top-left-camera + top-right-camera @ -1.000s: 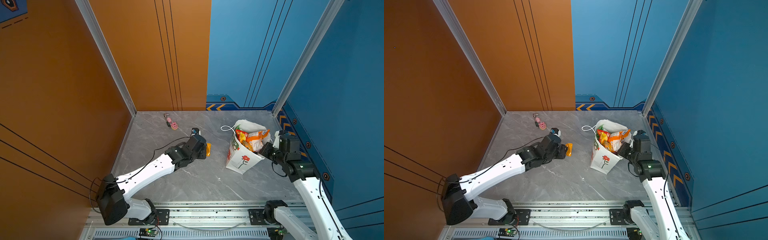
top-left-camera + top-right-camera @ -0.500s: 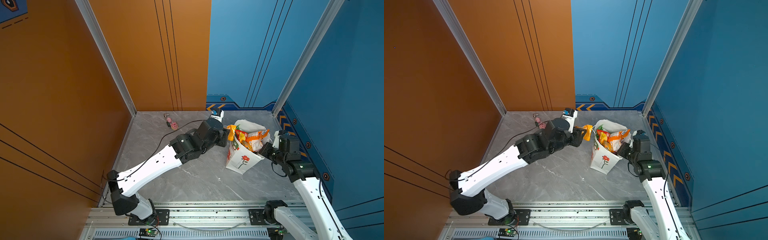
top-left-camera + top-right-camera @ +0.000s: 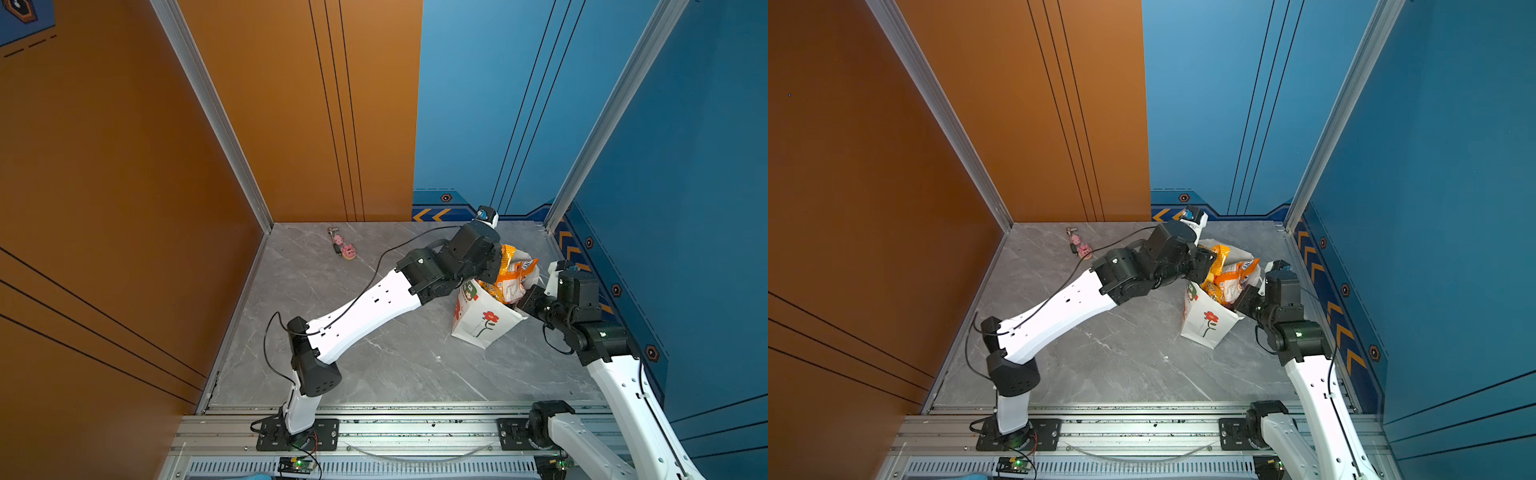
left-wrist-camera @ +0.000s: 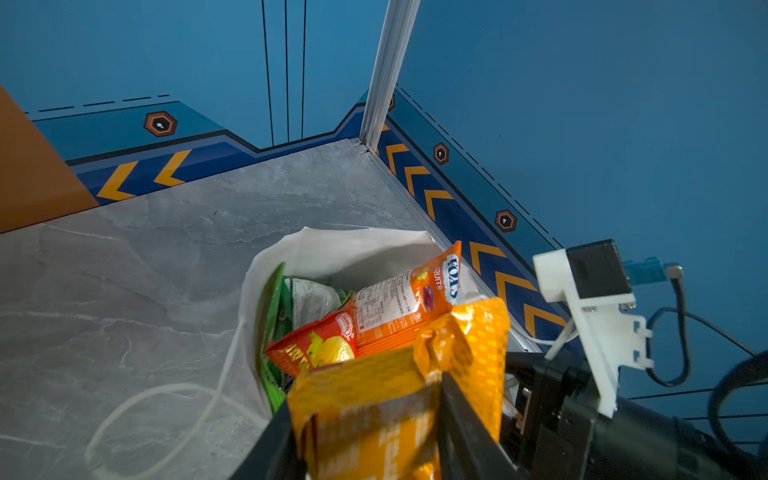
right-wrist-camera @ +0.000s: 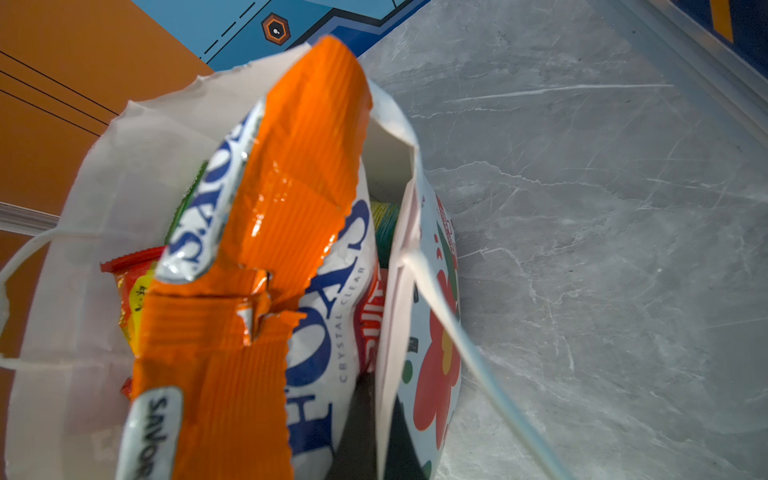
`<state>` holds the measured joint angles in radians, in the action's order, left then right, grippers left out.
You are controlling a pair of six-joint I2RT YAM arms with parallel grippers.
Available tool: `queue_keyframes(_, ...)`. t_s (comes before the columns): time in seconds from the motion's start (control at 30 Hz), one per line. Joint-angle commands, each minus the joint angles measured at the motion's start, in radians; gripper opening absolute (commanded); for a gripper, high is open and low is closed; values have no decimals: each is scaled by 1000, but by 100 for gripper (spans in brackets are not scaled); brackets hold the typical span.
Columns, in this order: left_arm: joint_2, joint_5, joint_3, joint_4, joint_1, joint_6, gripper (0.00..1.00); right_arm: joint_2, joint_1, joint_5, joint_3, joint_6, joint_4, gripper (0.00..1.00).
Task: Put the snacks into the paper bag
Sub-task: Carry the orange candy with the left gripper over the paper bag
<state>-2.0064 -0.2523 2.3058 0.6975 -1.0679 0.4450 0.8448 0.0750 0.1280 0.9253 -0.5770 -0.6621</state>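
Nearest, along the near edge of the bench, both arms are rising from a metal rail; the right arm is reaching up along the right edge, and the right gripper is pinching the near right wall of the paper bag at its rim, jaws closed on the paper, a dark finger showing against the white wall in the right wrist view; the bag is standing right of the middle of the bench, its red flower facing the near edge and its mouth gaping; the left arm is stretching from the near left across the middle, and the left gripper is hovering over the bag's mouth at its left rim, jaws partway apart and clamping a yellow-orange packet; inside, an orange sweet bag, a red-yellow bag and a green packet are crowding up to the rim, the orange one poking above it; a white cord handle is trailing on the bench beside the bag; farthest, pink pig charms are lying by the far edge toward the far left corner, well apart from the bag.
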Motion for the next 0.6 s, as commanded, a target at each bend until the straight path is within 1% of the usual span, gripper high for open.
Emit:
queue_keyframes(0.0, -96, 38, 129, 116, -6, 9, 25, -23, 9, 2, 4, -3, 56, 0)
queue_keyframes(0.1, -163, 44, 220, 165, -4, 19, 25, -22, 12, 3, 7, -3, 57, 0)
queue_keyframes(0.3, -198, 68, 230, 169, 5, 35, 27, -22, 15, 0, 3, -1, 58, 0)
queue_keyframes(0.57, -191, 61, 219, 174, 9, 37, 41, -16, 19, 0, 3, -4, 65, 0)
